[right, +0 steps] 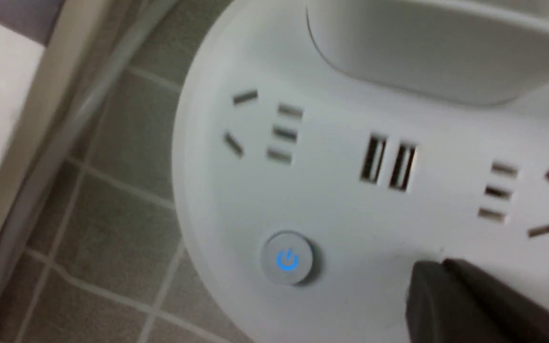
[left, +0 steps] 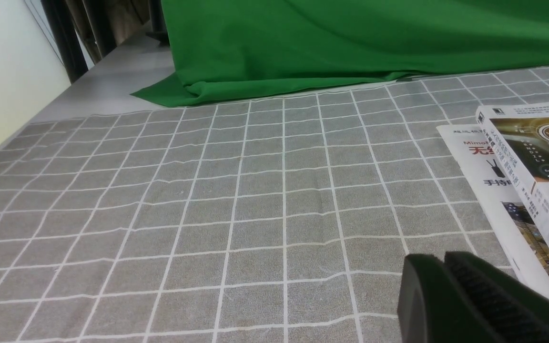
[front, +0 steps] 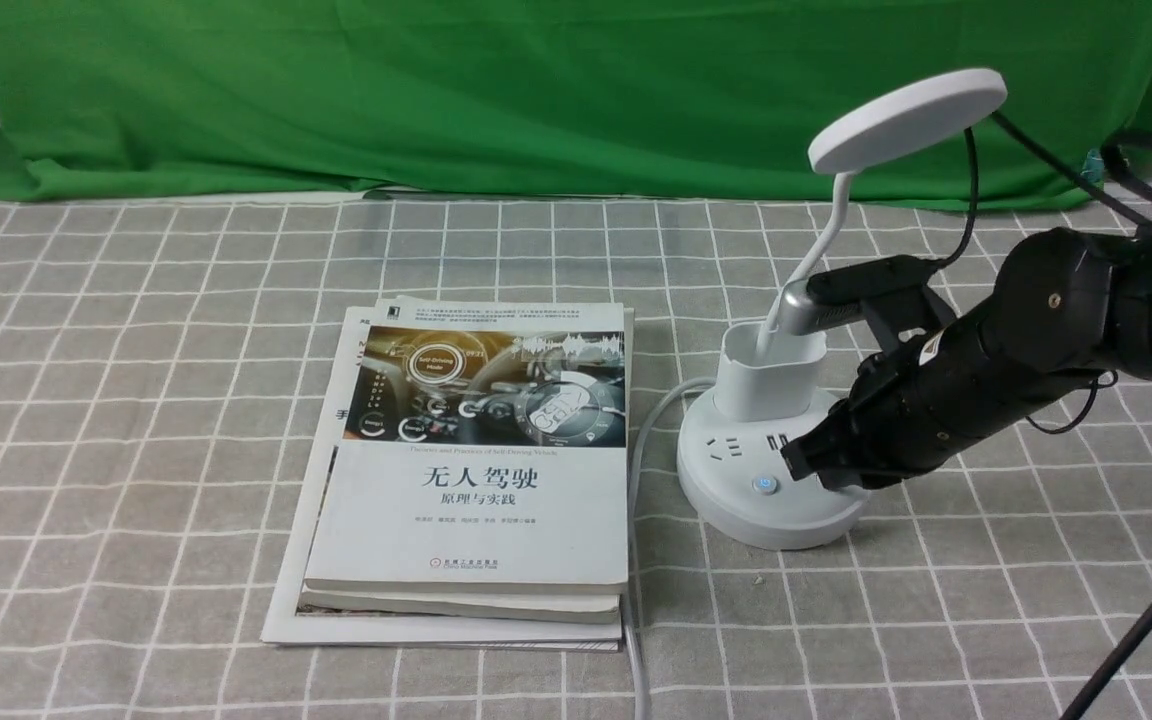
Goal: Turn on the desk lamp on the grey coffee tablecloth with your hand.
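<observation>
your right gripper point(front: 804, 462) sits low over the round base point(front: 726, 490) of the desk lamp point(front: 771, 378), which stands on the grey coffee tablecloth point(front: 136, 400) just right of the stack of books point(front: 476, 490). its fingers look pinched together with nothing between them, forming one blunt black wedge. in the right wrist view that wedge is beside the power button point(right: 288, 259), not on it, and i can't tell whether it touches the plastic. that small round button, glowing with a blue symbol, is the only one in sight; any other is hidden. to press well, i'd say slide the tip across until it is centred on the button, then push straight down. the base is smooth, glossy white plastic with a rounded shoulder, so an off-centre push may skid. go gently, too: the thin bendy neck point(front: 821, 250) carries a flat disc head point(front: 906, 118) that would likely wobble. mind the sockets and the cup-like holder close by. the cloth is soft woven fabric, slightly rippled, gridded with thin white lines. your left gripper point(left: 439, 267) hangs closed and empty over open cloth, well apart from the lamp.
</observation>
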You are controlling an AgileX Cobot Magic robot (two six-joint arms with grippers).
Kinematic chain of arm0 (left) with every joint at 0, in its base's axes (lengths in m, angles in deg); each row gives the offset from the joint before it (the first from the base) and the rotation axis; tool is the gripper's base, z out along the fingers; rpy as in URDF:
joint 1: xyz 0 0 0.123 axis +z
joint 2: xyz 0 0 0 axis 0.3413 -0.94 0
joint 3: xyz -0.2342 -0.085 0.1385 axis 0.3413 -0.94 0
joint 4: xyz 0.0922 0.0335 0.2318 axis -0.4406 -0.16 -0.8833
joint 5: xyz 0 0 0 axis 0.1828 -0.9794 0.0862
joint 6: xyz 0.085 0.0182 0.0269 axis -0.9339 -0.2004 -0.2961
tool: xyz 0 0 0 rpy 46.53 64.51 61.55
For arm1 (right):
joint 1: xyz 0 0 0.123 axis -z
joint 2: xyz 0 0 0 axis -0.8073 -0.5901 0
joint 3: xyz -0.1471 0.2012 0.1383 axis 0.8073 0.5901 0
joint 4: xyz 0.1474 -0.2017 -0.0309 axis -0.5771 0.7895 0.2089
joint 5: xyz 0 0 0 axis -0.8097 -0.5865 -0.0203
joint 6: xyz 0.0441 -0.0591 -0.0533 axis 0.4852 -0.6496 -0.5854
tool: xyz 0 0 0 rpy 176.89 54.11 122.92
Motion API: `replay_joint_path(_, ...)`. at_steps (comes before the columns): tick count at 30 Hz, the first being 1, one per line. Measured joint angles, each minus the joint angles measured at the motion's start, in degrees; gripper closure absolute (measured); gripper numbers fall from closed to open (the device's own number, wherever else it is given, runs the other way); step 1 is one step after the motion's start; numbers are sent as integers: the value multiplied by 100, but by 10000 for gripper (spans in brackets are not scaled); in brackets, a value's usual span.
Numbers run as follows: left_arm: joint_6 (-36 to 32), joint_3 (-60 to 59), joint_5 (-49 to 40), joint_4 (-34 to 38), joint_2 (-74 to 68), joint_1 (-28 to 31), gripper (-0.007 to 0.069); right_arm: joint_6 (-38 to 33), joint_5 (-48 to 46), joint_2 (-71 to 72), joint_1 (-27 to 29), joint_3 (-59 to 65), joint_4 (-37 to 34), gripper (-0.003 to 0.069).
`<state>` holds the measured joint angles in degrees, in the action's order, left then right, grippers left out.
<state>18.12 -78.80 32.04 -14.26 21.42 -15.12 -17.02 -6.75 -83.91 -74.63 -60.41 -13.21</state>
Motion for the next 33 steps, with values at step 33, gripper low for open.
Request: replay_joint_path(33, -7, 0, 0, 0, 0, 0, 606, 50, 72, 2059, 0, 1200, 23, 627)
